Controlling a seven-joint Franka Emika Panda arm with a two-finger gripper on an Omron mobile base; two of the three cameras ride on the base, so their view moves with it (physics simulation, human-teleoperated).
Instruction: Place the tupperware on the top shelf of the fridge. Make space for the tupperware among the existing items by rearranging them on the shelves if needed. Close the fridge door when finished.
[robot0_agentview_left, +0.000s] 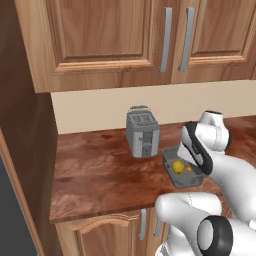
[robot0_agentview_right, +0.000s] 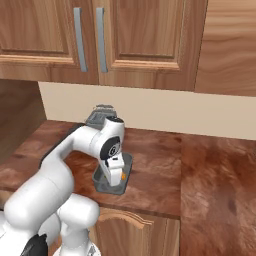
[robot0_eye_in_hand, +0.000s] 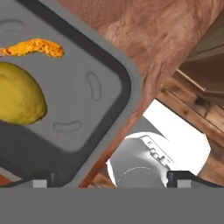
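Sitting on the wooden worktop (robot0_agentview_left: 100, 175), near its front edge: the tupperware (robot0_agentview_left: 192, 179), a small grey lidless tub with rounded corners. Just beside the silver toaster (robot0_agentview_left: 142, 132), on the toaster's front-right side as the left base view has it, apart from it by a narrow strip of wood. Inside the tub, a yellow lemon-shaped piece (robot0_eye_in_hand: 17, 96) and a thin orange piece (robot0_eye_in_hand: 37, 47), lying close together but not touching.

Directly above the tupperware: the hand (robot0_eye_in_hand: 111, 178), pointing down at it, wrist and forearm covering much of the tub in both base views. Spread wide, nothing held. In the hand view, two dark fingertips (robot0_eye_in_hand: 41, 178) far apart at the bottom, one over the tub's near wall, the other out past the rim over the worktop edge and the robot's body below. So placed off-centre over one rounded corner of the tub rather than over its middle, with the food pieces away to the side toward the tub's centre. No visible contact between tips and tub; exact height above the rim hard to judge.

In the right base view, the tupperware (robot0_agentview_right: 102, 184) showing below and around the hand (robot0_agentview_right: 116, 176), with a speck of orange at the hand's side. Behind the toaster, a cream wall, and above it wooden cabinets (robot0_agentview_left: 110, 35) with grey bar handles.
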